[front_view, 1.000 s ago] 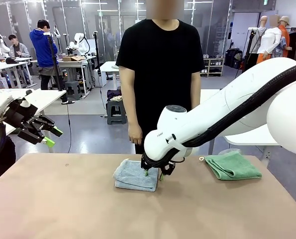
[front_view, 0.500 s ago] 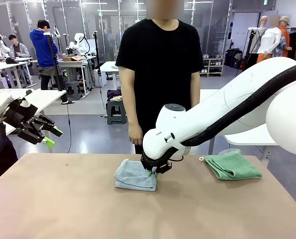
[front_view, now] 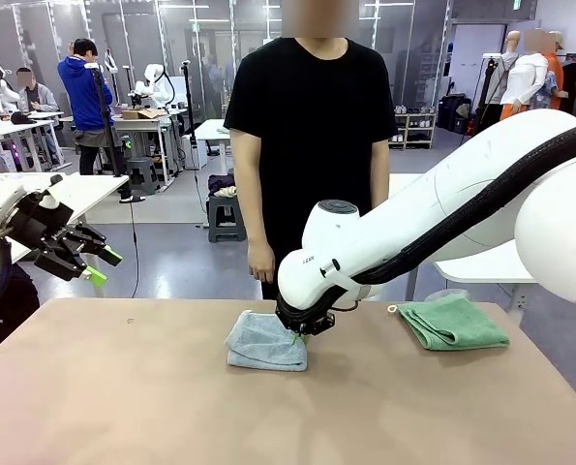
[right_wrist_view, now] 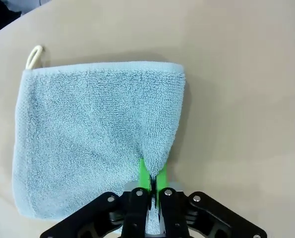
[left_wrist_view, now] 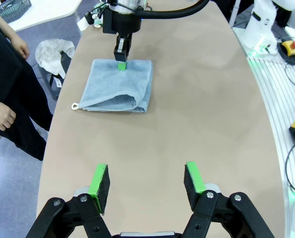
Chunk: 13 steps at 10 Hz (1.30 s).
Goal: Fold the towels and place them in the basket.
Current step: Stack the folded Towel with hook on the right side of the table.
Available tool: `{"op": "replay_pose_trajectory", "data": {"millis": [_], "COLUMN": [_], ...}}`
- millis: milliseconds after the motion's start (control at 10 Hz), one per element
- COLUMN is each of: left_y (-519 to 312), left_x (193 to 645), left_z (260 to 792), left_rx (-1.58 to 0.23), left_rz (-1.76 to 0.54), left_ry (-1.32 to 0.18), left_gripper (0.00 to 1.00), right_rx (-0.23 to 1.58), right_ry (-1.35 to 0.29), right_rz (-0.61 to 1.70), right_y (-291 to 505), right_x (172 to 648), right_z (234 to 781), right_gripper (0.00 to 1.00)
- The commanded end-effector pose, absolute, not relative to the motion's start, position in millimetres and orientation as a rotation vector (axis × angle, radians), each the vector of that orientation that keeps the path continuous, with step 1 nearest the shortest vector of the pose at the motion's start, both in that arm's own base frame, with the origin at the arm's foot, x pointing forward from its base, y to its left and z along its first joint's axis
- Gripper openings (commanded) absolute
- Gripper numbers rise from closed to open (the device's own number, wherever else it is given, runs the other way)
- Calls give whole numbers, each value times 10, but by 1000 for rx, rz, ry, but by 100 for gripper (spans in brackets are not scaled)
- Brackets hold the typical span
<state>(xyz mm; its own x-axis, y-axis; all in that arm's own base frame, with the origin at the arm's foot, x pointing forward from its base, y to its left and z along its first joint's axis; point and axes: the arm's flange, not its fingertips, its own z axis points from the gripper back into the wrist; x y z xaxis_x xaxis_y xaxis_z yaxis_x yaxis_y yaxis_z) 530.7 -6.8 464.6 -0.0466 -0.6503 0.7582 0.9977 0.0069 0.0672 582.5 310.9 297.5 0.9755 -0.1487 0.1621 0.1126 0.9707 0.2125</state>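
Right gripper (right_wrist_view: 150,181) pinched shut on the right edge of the grey-blue towel (front_view: 265,341), which lies folded on the table (front_view: 123,387) toward its far edge, centre. Green towel (front_view: 452,322) lies near the far right corner. Left gripper (left_wrist_view: 146,184) hangs above the table's left edge, jaws apart, holding nothing.

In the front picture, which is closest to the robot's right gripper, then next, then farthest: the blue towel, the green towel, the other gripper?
1. Blue towel: pinched in the right gripper, mid-table.
2. Green towel: on the table's right.
3. Left gripper: raised at far left.
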Motion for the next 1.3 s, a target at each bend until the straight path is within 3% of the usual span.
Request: {"op": "replay_pose_trajectory", "data": {"millis": [0, 300, 400, 500, 1200], "left_y": [-69, -69, -69, -69, -69], "left_x": [5311, 5311, 5311, 5311, 5311], "left_z": [4649, 4649, 4649, 4649, 4649], "left_rx": [-619, -619, -619, -619, -619], "left_rz": [-1486, -1486, -1486, -1486, -1486], "left_ry": [-729, -729, -729, -729, -729], "left_gripper": [76, 76, 76, 76, 76], "right_rx": [222, 222, 210, 174, 43], "right_ry": [-168, -168, -174, -146, -256], "right_rz": [-146, -146, -141, -85, 152], "right_y": [3122, 3122, 3109, 3027, 1790], "right_x": [5810, 5810, 5825, 5861, 5893], "right_z": [2965, 2965, 2975, 2998, 4019], "right_gripper": [0, 0, 6, 5, 5]}}
